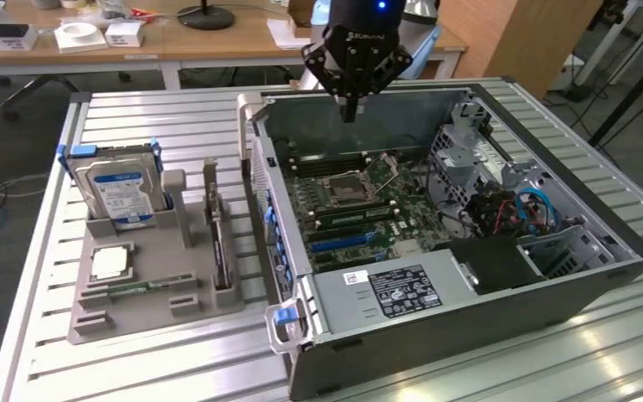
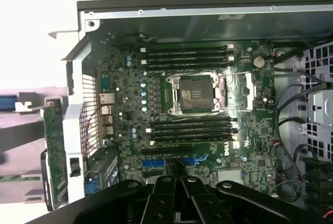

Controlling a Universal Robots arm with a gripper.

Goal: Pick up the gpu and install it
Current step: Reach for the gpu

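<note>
Gripper hangs clenched and empty over the open PC case, with the gpu at about 8 o'clock from it in the exterior view, parked on edge in the grey holder, probably so its top edge is easy to pinch.

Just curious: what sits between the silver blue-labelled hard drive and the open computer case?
In the exterior view, the thin dark gpu card stands on edge in a grey holder.
</note>
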